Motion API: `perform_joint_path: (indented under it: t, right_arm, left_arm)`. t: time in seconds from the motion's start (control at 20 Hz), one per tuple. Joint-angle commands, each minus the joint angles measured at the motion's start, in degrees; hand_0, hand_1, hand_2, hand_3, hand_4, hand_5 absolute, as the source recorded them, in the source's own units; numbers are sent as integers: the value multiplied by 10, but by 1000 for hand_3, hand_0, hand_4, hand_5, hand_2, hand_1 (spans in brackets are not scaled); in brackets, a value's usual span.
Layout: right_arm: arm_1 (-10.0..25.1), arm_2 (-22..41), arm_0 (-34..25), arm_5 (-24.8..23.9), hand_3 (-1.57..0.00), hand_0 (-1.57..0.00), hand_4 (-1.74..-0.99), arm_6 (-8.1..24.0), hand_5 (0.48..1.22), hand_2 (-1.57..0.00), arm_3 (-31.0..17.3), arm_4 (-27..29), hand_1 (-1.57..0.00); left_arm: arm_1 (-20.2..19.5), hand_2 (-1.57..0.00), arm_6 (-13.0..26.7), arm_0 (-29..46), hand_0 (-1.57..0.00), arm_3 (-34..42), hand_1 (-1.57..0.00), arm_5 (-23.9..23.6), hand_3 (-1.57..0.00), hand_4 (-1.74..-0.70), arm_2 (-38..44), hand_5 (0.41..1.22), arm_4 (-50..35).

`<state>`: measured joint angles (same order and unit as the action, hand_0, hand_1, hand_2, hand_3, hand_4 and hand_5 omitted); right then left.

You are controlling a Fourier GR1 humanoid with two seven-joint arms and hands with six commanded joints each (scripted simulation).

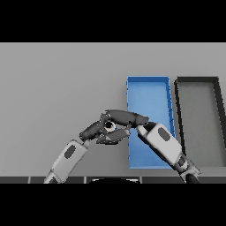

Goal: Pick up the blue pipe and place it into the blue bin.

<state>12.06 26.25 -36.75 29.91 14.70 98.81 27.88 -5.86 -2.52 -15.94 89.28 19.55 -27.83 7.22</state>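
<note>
While beside the blue bin [148,95], both hands, left hand [95,129] and right hand [126,118], fingers curled together.

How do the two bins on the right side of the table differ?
The blue bin is bright blue; the dark bin has a black rim and a grey floor. The blue bin lies nearer the table's middle, the dark bin to its right. The right arm crosses the blue bin's near end, while only the dark bin's near corner is covered. Both are long open rectangular trays, side by side, with no contents visible.
</note>
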Motion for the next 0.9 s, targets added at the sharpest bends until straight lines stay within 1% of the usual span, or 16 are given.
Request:
perform_joint_path:
  t: [0.0,0.05,0.15,0.2,0.25,0.3,0.35,0.4,0.45,0.5,0.55,0.65,0.7,0.75,0.8,0.85]
  right_arm:
    - [-2,2,1,-2,-1568,-1569,-1487,-2,1218,-1569,-2,-8,-1569]
    - [0,1,4,0,-1569,-1569,-1487,-10,1219,-1569,-2,-11,-1569]
    - [1,-1,4,0,-1570,-1570,-1488,-18,1220,-1570,-6,-17,-1570]
    - [-1,-5,-2,-3,-1570,-1570,-1488,-13,1220,-1570,-9,-4,-1570]
    - [-3,-4,2,-4,-1570,-1570,-1489,-3,1220,-1570,-5,22,-1570]
    - [1,-12,-1,-11,-1570,-1570,-1489,15,1220,-1570,-4,60,-1570]
    - [3,-17,-7,-22,-1570,-1571,-1489,40,1220,-1571,0,109,-1571]
    - [8,-23,-14,-23,-1571,-1571,-1490,57,1221,-1571,-8,147,-1571]
    - [9,-31,-26,-40,-1571,-1571,-1491,74,1221,-1571,-6,184,-1571]
    - [10,-36,-40,-62,-1571,-1571,-1491,103,1221,-1571,-2,216,-1571]
    - [17,-47,-59,-83,-1571,-1571,-1490,108,1221,-1571,4,236,-1571]
    - [40,-73,-107,-101,-1571,-1571,-1492,107,1221,-1571,-3,272,-1571]
    - [45,-81,-134,-106,-1571,-1571,-1493,102,1221,-1571,-7,284,-1571]
    - [53,-90,-164,-103,-1571,-1571,-1494,95,1221,-1571,-17,290,-1571]
    - [58,-100,-195,-96,-1571,-1571,-1495,84,1221,-1571,-38,292,-1571]
    - [66,-110,-209,-96,-1571,-1571,-1495,79,1221,-1571,-49,305,-1571]
  left_arm:
    - [-1,-101,4,3,-111,0,-106,1,-102,-861,3,734,-5]
    - [8,-81,15,13,-89,4,-84,-1,-82,-871,4,697,-16]
    - [12,-51,35,15,-57,2,-54,-4,-52,-884,12,654,-26]
    - [12,-41,50,18,-45,4,-43,-6,-41,-889,15,639,-30]
    - [13,-32,61,22,-36,6,-34,-5,-33,-895,14,625,-33]
    - [12,-26,73,21,-28,11,-27,-3,-26,-899,16,609,-39]
    - [10,-20,77,25,-23,15,-21,-2,-21,-904,15,589,-40]
    - [13,-16,80,28,-18,18,-17,-4,-16,-909,13,564,-40]
    - [14,-13,78,32,-14,17,-13,-5,-13,-913,10,543,-38]
    - [17,-10,73,27,-11,15,-10,-4,-10,-918,10,527,-40]
    - [12,-8,77,36,-9,21,-8,-1,-8,-922,9,515,-42]
    - [9,-5,88,32,-5,21,-5,-1,-5,-925,13,500,-45]
    - [4,-3,82,41,-4,35,-4,2,-4,-926,11,496,-48]
    - [5,-3,91,38,-3,32,-3,1,-3,-927,12,493,-48]
    - [3,-2,88,41,-2,30,-2,0,-2,-927,8,491,-40]
    - [4,-1,87,44,-2,32,-1,0,-1,-925,4,488,-38]
